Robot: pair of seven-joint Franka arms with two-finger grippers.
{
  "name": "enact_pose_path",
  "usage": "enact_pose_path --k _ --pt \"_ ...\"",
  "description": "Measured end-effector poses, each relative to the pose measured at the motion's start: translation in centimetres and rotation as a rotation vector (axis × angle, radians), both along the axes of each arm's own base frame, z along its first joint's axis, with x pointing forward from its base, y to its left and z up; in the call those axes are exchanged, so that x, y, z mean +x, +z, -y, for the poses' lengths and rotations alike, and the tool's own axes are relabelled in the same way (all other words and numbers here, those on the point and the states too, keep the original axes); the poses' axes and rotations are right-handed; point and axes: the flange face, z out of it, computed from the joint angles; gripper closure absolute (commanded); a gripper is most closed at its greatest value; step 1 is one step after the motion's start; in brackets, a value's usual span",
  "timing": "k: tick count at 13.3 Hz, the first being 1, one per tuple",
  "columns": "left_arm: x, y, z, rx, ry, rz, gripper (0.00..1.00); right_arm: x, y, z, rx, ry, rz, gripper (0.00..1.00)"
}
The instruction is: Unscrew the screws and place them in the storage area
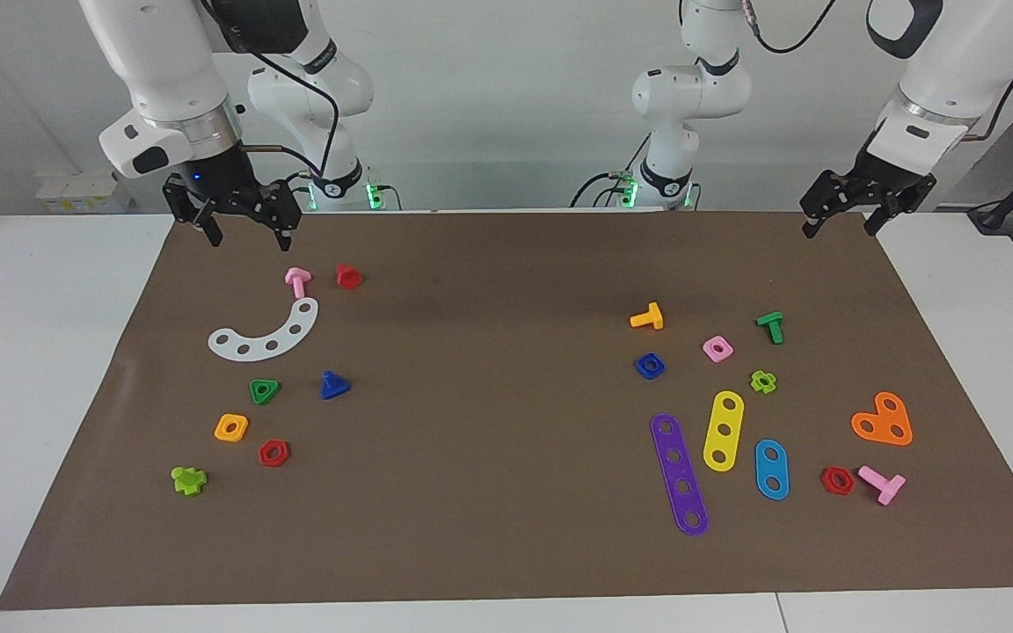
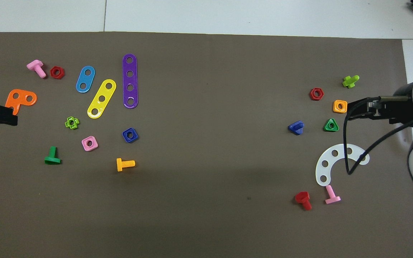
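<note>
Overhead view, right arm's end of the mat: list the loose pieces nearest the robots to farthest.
Red screw → white arc → blue screw → orange nut → red nut → lime screw. Pink screw and green nut left out: too level with neighbours.

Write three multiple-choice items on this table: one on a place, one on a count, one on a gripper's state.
1. The blue screw lies beside:
A. the green nut
B. the purple strip
C. the orange heart

2. Red hex nuts on the mat:
A. one
B. two
C. four

3. The right gripper is:
A. shut on the pink screw
B. open, holding nothing
C. shut on the white arc

Answers:
1 A, both lie at the right arm's end.
2 B, one at each end.
3 B, its fingers stand apart above the mat.
</note>
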Motion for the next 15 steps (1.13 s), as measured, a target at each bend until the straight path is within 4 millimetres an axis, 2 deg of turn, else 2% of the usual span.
enact_pose_path --k 12,15 --pt "0.01 0.01 0.10 0.000 -0.002 0.001 0.00 0.18 -0.28 -0.02 0.000 0.004 -0.004 0.00" --pt "0.18 0.15 0.74 0.000 -0.013 0.017 0.00 0.17 -0.32 -0.03 0.000 0.004 -0.005 0.00"
